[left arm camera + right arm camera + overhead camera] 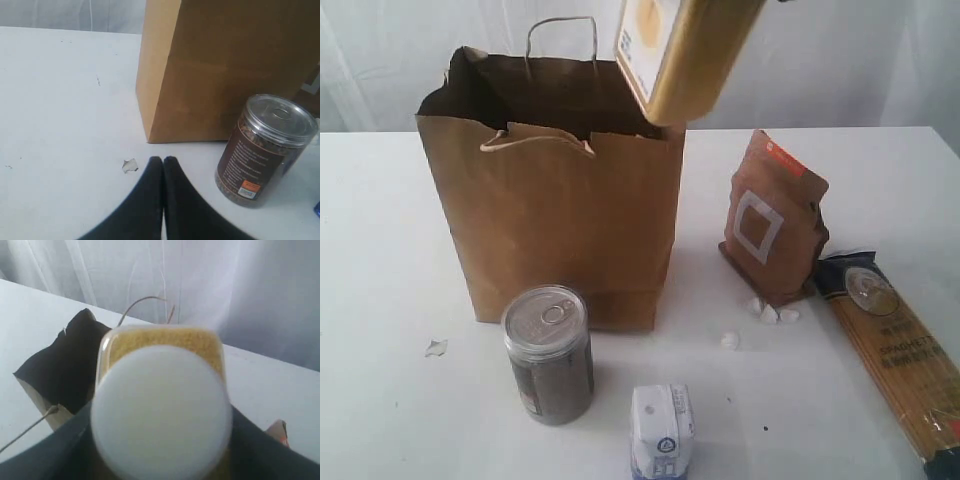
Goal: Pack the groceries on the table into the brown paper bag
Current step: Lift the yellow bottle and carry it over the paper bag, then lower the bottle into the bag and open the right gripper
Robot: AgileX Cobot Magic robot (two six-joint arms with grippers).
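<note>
The table [380, 300] is lying wide beneath both claws, with groceries not yet packed spread over it. The brown paper bag [560, 220] is standing upright on it, its mouth gaping below and slightly to the left of the right claw [162, 440], and its side wall is rising just ahead of the left claw [163, 162]. The spaghetti pack [895, 350] is lying flat, well below and off to the right of the right claw. The brown pouch [770, 220] is standing below the right claw too, just outside the bag.

The right claw is gripping the yellow bottle [685, 55], its dark fingers [55, 450] pressing both flanks, with the white cap [160, 410] facing the wrist. The bottle is hanging tilted, its base pointing down over the bag's right-hand rim, not over the middle of the mouth.

The pull-tab can [262, 150] is standing close beside the left claw, apart from it and near the bag's foot. The left claw is pinching shut on nothing, its tips hovering near a paper scrap [130, 165]. The small white carton [662, 428] is sitting to the right of the can, and white crumbs [770, 313] are lying by the pouch.

The danger, as I judge it, is in the line of drop. Released here, the bottle is likely catching the torn rim, folding it inward or tipping the unsupported bag, or sliding outside onto the pouch. Shifting further over the opening looks wise.
</note>
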